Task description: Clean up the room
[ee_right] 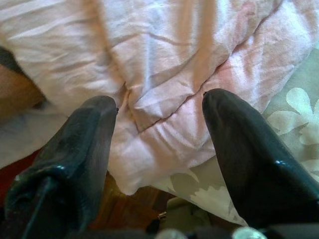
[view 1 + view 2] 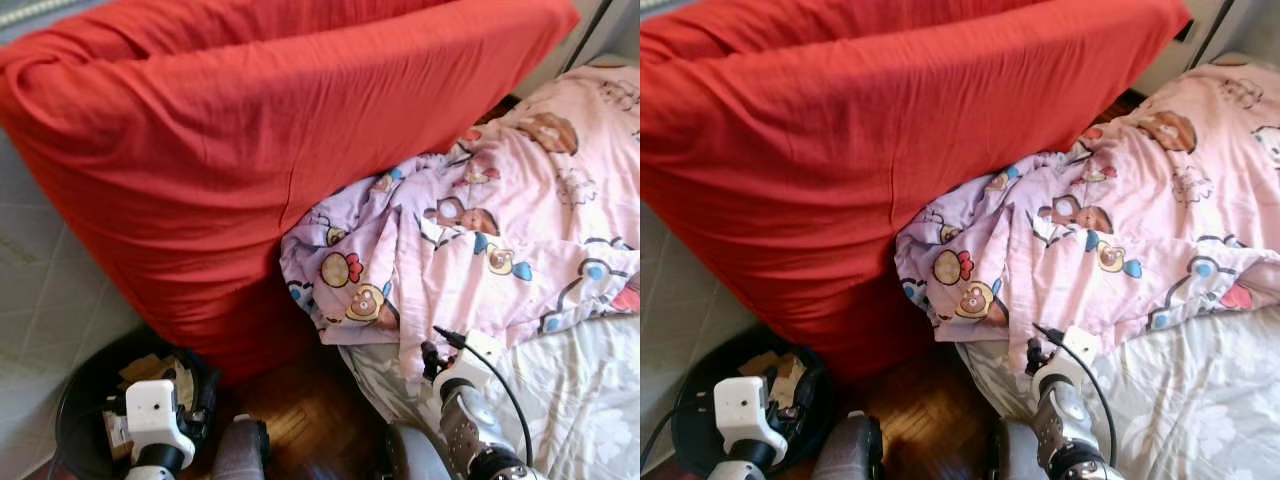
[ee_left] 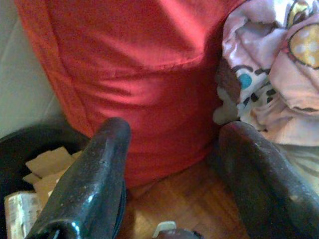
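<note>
A pink cartoon-print quilt [image 2: 500, 230] lies rumpled on the bed, its edge hanging over the bedside. My right gripper [image 1: 159, 102] hovers open just over that hanging edge, with nothing between its fingers. A black bin [image 2: 75, 395] holding cardboard scraps [image 3: 47, 164] stands on the floor at lower left. My left gripper [image 3: 174, 132] is open and empty beside the bin, low over the wooden floor, facing the red cover.
A big red-covered mattress or cushion [image 2: 250, 130] leans upright across the view, touching the quilt. The bed has a grey floral sheet [image 2: 580, 400]. A narrow strip of wooden floor [image 2: 300, 410] runs between bin and bed. Pale tiles [image 2: 40, 280] are at the left.
</note>
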